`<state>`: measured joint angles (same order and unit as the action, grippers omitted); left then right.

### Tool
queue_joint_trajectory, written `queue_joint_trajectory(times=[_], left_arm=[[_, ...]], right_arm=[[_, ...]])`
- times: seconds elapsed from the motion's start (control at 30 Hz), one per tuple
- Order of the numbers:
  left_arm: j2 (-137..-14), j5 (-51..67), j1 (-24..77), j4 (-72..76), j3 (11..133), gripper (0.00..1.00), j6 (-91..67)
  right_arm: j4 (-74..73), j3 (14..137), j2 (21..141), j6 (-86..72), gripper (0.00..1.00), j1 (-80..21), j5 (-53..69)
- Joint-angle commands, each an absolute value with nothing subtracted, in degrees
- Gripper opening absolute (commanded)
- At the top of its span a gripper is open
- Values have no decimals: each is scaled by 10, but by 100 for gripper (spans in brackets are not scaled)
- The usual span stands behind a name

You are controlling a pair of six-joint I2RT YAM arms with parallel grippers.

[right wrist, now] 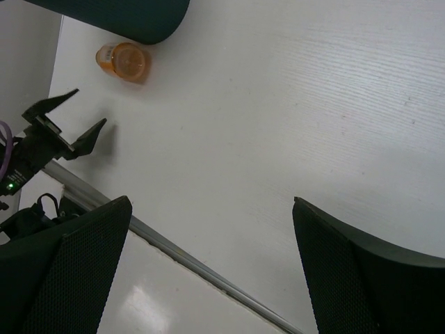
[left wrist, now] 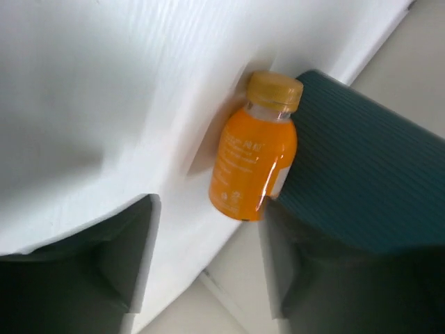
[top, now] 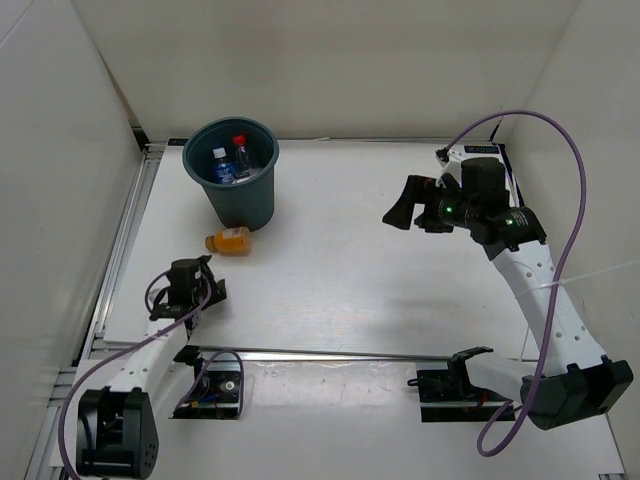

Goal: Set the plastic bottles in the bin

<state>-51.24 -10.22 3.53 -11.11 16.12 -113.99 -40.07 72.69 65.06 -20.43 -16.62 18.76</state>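
Orange bottle (left wrist: 254, 163) on its side on bench (top: 380, 280), against bin (top: 240, 200) base at 6 o'clock. Left tool (top: 212, 276) parted, empty, just short of bottle. Right tool (right wrist: 212, 202) wide open, empty. Bottle likely light, rigid, slick, prone to roll; pinch mid-body.

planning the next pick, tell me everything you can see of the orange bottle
The orange bottle is short, glossy plastic, orange throughout, with a yellow-orange screw cap on and pale print on its side. It lies on its side on the white table, against the foot of the teal bin; nothing grips it.
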Motion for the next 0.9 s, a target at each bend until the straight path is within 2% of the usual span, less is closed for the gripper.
queue_joint_trajectory(times=[0.0, 0.03, 0.07, 0.17, 0.3, 0.43, 0.57, 0.87], left_arm=[[-471, -133, 18, -110, 140, 85, -1266], [-471, -133, 4, -110, 140, 96, -1253], [-471, -133, -5, -105, 156, 100, -1212], [-519, -66, -53, -81, 179, 100, -1145], [-627, 65, -95, 113, 191, 100, -1066], [-721, 149, -114, 195, 235, 100, -1029], [-778, 177, -114, 238, 262, 100, -1003], [-790, 200, -114, 215, 262, 100, -944]], right_arm=[[-381, 724, 638, -204, 100, -165, 207], [-381, 724, 633, -204, 100, -165, 207], [-381, 724, 633, -204, 100, -165, 207], [-386, 713, 622, -204, 100, -165, 207], [-391, 700, 606, -204, 100, -165, 195], [-391, 694, 606, -198, 100, -165, 189], [-391, 689, 606, -192, 100, -165, 175], [-391, 689, 611, -182, 100, -165, 163]])
